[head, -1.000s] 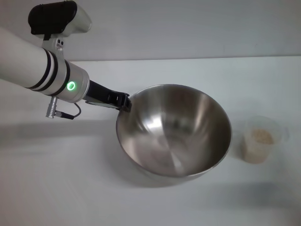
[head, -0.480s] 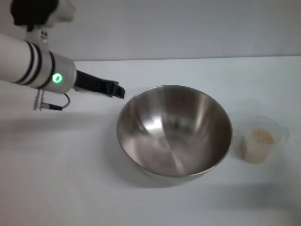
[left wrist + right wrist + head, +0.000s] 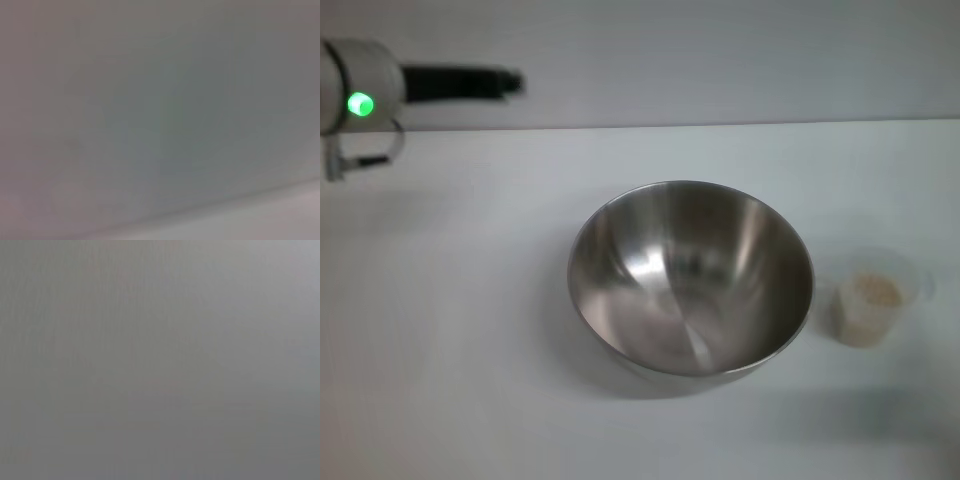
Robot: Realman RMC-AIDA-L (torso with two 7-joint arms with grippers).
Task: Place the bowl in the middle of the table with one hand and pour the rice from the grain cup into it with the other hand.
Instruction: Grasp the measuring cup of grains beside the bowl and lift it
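- Bowl (image 3: 690,278) alone at mid-desk: the big steel bowl sits upright and empty on the white desk (image 3: 470,380), roughly central, nothing touching it. A second ago the left arm's end effector was right at its rim on the left; that contact has ended, so the placing half of the job looks finished.
- Left arm (image 3: 360,95) pulled away: only its wrist with a green light and the dark left end effector (image 3: 510,82) show in the head view, raised at the far left corner, well apart from the bowl. Half a second ago it was just beside the rim. Whether its jaws stand apart or together cannot be told from here; it holds nothing visible.
- Grain cup (image 3: 876,297) waits just beside the bowl on the right, upright on the desk, apart from the rim and in the same spot as before.
- Rice (image 3: 876,291) lies as a pale heap inside the cup; none is in the bowl.
- Right arm is out of sight in the head view, and both wrist views show only blank grey.
- Judgement: the pour is the step left, and it falls to the right arm, which would need to reach the cup, grip it and tip it over the bowl.
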